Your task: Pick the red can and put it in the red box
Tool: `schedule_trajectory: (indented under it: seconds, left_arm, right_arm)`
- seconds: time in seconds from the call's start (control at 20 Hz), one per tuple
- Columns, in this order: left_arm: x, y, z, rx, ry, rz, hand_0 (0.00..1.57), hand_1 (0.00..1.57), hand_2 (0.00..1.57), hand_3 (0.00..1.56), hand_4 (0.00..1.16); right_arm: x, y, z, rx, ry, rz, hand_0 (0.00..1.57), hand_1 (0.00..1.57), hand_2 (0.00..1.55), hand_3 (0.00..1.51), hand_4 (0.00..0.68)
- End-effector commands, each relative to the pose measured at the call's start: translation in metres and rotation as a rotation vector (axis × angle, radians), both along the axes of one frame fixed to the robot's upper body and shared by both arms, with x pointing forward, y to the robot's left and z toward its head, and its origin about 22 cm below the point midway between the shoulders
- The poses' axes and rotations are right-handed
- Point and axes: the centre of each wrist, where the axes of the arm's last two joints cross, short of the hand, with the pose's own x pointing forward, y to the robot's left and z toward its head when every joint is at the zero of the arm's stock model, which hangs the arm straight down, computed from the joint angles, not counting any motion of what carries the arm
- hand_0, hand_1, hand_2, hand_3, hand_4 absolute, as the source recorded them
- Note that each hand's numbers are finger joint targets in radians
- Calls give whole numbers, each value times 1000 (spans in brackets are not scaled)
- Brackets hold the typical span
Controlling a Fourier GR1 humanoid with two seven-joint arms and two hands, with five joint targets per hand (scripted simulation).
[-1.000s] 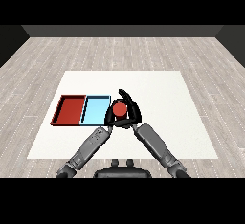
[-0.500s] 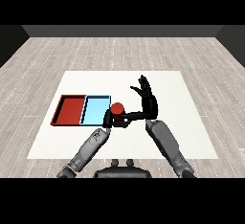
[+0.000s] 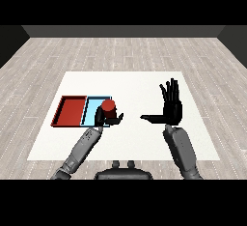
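Observation:
The red can (image 3: 108, 107) stands upright in my left hand (image 3: 105, 118), whose fingers curl round its lower part. It is over the right edge of the light blue tray (image 3: 94, 108). The red tray (image 3: 71, 110) lies just left of the blue one, with nothing in it. My right hand (image 3: 171, 107) is well to the right of the can, held up with fingers straight and thumb pointing left, holding nothing.
Both trays lie side by side on the left part of the white table (image 3: 125, 86). Grey wooden floor surrounds the table.
My right hand has let go of the can and swung away to the right, opening flat. The left hand now holds the can and has shifted it left toward the blue tray.

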Motion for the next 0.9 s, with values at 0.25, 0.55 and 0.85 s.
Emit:
schedule_trajectory:
  seconds: [0.25,0.55,0.85]
  left_arm:
    - [-2,69,30,159,-49,122,1571,1571,1552,1437,1115]
    - [21,99,37,268,-20,230,1571,1571,1554,1436,1131]
    - [78,155,53,381,86,354,1535,1535,1342,1445,1104]
  right_arm:
    - [-16,-53,-58,-54,144,-121,0,0,0,0,0]
    - [-33,-79,-98,-86,218,-137,0,0,0,0,0]
    - [-34,-69,-119,-75,276,-134,0,0,0,0,0]
